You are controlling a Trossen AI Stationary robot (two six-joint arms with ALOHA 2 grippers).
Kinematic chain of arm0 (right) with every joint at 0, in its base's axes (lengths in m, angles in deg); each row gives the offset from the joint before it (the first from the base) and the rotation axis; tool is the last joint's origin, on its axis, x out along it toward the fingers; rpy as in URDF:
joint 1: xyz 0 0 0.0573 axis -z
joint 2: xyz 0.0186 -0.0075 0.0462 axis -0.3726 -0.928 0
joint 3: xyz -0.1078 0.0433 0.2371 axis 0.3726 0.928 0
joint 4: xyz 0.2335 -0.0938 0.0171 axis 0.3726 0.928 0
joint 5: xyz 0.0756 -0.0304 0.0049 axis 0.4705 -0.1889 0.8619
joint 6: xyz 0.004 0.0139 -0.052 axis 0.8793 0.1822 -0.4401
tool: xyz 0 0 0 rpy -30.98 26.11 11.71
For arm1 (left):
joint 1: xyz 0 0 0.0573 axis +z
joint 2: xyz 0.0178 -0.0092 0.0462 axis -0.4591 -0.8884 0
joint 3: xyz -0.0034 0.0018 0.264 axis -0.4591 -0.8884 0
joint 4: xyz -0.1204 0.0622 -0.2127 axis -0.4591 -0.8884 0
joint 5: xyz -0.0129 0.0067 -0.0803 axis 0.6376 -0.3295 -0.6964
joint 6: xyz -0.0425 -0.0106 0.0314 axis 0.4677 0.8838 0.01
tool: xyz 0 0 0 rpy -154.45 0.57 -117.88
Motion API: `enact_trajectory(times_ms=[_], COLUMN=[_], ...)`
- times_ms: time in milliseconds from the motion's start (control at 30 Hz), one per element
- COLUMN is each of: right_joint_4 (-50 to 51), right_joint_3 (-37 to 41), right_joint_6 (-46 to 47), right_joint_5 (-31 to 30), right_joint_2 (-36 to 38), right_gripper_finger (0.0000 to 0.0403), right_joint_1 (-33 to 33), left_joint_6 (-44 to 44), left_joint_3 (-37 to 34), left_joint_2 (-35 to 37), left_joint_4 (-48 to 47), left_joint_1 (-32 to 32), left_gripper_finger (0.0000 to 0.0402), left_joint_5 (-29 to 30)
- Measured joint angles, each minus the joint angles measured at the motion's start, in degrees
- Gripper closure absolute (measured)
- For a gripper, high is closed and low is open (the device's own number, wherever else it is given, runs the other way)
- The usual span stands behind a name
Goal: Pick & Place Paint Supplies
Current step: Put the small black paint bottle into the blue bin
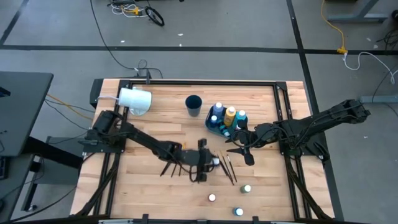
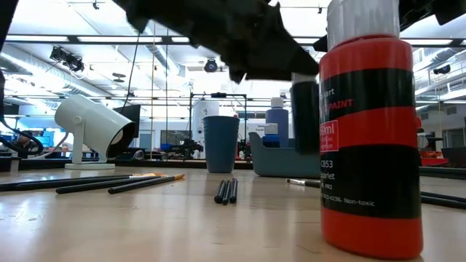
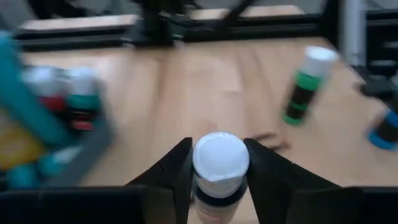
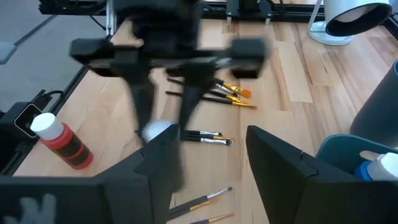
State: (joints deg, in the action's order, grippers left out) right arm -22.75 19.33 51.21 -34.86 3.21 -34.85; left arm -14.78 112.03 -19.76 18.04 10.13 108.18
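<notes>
A white-capped paint bottle (image 3: 220, 163) is being held in the air by the left tool (image 3: 219, 180) near the counter's (image 1: 168, 112) middle; a carry toward the blue bin (image 1: 216, 127) is called for next. The right tool (image 4: 208, 158) is being held partly open.

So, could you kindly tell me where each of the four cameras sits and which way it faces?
High view: overhead, straight down on the table; both arms, left end effector, right end effector.
Low view: table height, level across; red paint bottle close, an arm above.
Left wrist view: past its own fingers flanking a white-capped bottle.
Right wrist view: past its own fingers toward the left arm and paintbrushes.
Shared: the blue bin and white cylinder show in high and low views.
</notes>
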Motion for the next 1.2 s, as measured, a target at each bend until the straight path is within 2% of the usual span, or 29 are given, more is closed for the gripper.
enact_trajectory(times_ms=[233, 400, 533, 633, 900, 1200], right_joint_4=[0.07, 0.04, -0.09, -0.07, -0.02, 0.0], right_joint_3=[0.0, 0.0, 0.0, 0.0, 0.0, 0.0], right_joint_6=[-0.21, -0.37, -1.71, -1.9, -2.01, -1.99], right_joint_5=[-0.01, 0.0, -0.02, -0.02, -0.02, -0.02], right_joint_2=[0.0, 0.0, 0.0, 0.0, 0.0, 0.0], right_gripper_finger=[0.0213, 0.0213, 0.0213, 0.0213, 0.0213, 0.0213], right_joint_1=[0.01, 0.02, 0.02, 0.02, 0.02, 0.02], left_joint_6=[-1.46, -1.83, -1.39, -1.28, -1.23, 3.61], left_joint_3=[1.17, 1.12, -0.15, -0.37, -0.44, -0.44], left_joint_2=[3.76, 3.82, 3.82, 3.82, 3.74, 3.71], left_joint_4=[-0.51, -4.97, -5.95, -5.59, -5.99, -12.89], left_joint_1=[6.75, 12.42, 15.64, 17.57, 19.2, 19.59], left_gripper_finger=[0.0272, 0.027, 0.0267, 0.0272, 0.027, 0.0271], left_joint_5=[1.21, -2.18, 0.81, 0.47, -0.74, 0.33])
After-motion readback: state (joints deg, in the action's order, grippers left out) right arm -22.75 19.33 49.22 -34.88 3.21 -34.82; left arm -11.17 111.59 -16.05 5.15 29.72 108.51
